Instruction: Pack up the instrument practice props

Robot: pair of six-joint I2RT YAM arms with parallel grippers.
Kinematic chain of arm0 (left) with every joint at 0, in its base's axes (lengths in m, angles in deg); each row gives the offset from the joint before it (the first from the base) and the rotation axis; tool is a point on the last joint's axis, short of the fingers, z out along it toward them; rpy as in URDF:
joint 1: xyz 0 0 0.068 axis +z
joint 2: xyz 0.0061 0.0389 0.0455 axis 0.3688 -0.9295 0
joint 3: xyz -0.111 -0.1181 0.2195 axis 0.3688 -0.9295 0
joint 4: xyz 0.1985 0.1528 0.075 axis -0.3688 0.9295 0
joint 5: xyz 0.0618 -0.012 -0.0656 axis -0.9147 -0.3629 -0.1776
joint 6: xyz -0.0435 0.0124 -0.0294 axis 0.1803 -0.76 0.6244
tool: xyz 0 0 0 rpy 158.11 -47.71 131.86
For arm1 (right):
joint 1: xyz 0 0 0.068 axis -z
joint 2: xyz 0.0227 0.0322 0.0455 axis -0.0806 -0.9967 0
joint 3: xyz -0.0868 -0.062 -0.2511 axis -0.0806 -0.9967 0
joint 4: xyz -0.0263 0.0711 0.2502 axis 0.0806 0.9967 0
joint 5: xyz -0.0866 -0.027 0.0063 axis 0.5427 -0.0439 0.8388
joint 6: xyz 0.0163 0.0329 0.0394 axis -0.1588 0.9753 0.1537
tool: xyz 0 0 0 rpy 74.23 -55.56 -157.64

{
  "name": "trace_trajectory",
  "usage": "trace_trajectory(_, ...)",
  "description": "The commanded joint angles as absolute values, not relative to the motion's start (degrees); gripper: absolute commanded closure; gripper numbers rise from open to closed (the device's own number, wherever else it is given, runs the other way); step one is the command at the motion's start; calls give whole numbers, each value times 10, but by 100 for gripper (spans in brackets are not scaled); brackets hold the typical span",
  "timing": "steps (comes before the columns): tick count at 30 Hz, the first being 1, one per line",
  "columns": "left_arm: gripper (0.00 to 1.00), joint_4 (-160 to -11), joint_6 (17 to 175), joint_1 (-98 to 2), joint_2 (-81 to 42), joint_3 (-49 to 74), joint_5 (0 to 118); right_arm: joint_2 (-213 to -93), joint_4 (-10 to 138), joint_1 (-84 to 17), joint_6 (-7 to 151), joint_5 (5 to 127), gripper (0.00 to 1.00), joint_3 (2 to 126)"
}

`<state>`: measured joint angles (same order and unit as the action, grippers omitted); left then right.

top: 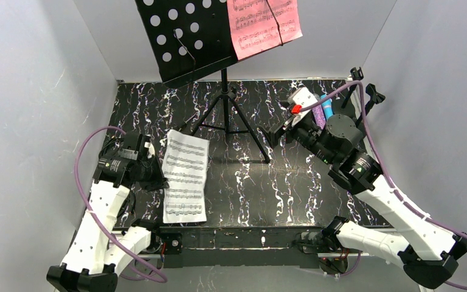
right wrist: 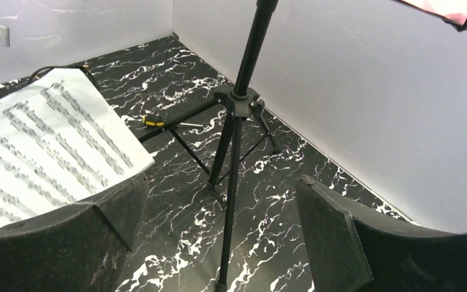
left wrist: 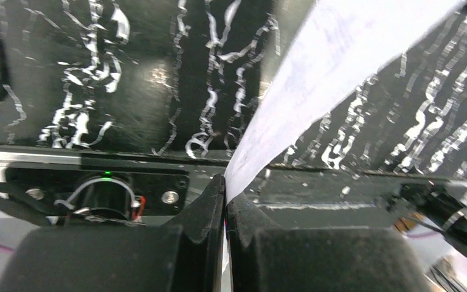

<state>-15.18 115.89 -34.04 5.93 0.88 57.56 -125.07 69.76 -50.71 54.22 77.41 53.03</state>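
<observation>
A white music sheet (top: 185, 176) is held up left of centre above the marbled table, and my left gripper (top: 155, 176) is shut on its left edge. In the left wrist view the fingers (left wrist: 226, 182) pinch the white music sheet (left wrist: 328, 67). A pink music sheet (top: 264, 24) rests on the tall stand's plate. My right gripper (top: 278, 132) stands open and empty near the tripod's right leg; its wrist view shows the jaws (right wrist: 222, 194) wide apart. Behind that arm lie a blue microphone (top: 326, 102) and a purple glitter microphone (top: 318, 115). Black mic holders (top: 371, 94) stand at the back right corner.
The black tripod (top: 225, 109) with its perforated plate (top: 182, 36) stands at the back centre; its legs (right wrist: 234, 140) spread right in front of my right gripper. Grey walls close in the table on three sides. A black cable (right wrist: 48, 70) runs along the left wall.
</observation>
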Motion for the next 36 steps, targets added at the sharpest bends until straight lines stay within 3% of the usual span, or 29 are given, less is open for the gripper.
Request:
trace_trajectory(1,100,-135,1123,-334,32,19,461,-1227,701,-505,522,785,1,517)
trace_trajectory(10,100,-183,1033,-325,-77,83,281,-1212,713,-506,492,773,1,489)
trace_trajectory(15,100,-276,928,-310,-156,112,239,-1218,714,-505,483,756,1,472)
trace_trajectory(26,100,-460,781,-195,-351,216,365,-1240,669,-505,462,760,1,445)
trace_trajectory(36,100,-487,775,-116,-557,408,439,-1266,641,-505,450,787,1,433)
